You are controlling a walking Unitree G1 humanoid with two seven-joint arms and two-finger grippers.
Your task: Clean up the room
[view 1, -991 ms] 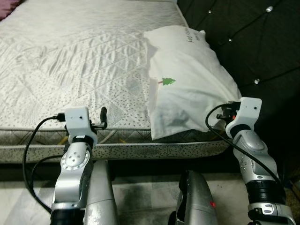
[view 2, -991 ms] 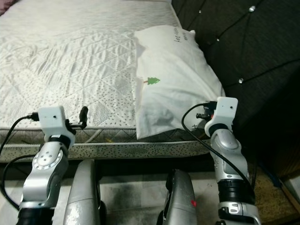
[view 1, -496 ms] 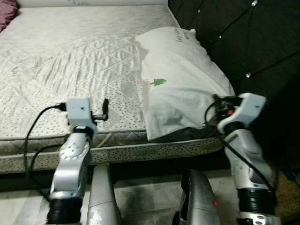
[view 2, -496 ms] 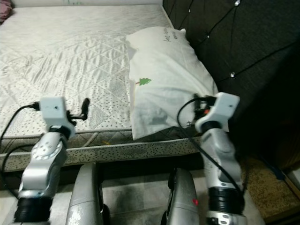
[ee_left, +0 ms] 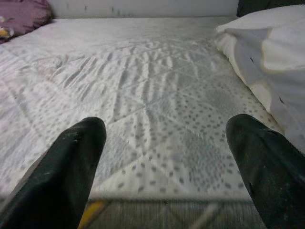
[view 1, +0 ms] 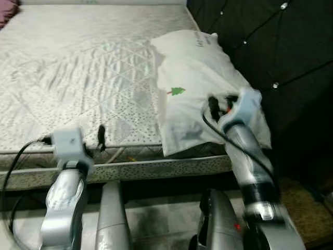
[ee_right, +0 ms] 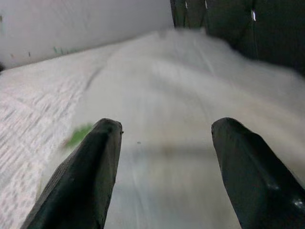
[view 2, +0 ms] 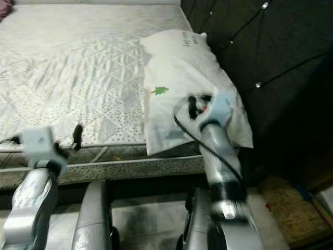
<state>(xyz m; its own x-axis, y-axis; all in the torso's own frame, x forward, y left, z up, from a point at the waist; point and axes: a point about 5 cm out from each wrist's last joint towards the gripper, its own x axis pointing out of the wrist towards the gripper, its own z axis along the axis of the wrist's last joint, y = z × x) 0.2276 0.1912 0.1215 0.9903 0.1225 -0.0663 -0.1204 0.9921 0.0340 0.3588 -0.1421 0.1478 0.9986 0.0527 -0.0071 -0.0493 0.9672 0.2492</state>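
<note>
Room: bedroom; a dark tufted headboard (view 1: 270, 47) is rising beyond my right fingers, and pale floor is showing beneath both my arms.
Surface: a quilted white mattress (view 1: 78, 78) is stretching away ahead of my left fingers; its speckled edge is running just under both grippers.
Task's thing: I am taking the white pillow (view 1: 203, 88) with the small green tree print (view 1: 178, 91) as the thing to tidy; it is lying against the headboard, with its near corner hanging over the mattress edge.
Long axis: the pillow is running away from my right fingers, lengthwise along the headboard.
Right gripper (ee_right: 164, 162): I am holding it just above the pillow's near end, pointing along its length; both fingers are spread wide with nothing between them, and the white cloth is lying straight ahead in the gap.
Left gripper (ee_left: 164, 164): I am hovering it over the near mattress edge, fingers spread wide and gripping nothing; the pillow is lying off toward my right arm's side, apart from these fingers.
Nearer arm: the right one, clearly.
Coming move, as I judge it: I am expecting to lower the right fingers onto the pillow's near end.
Far corner: a purple cloth (ee_left: 21, 14) is lying well beyond my left fingers.
</note>
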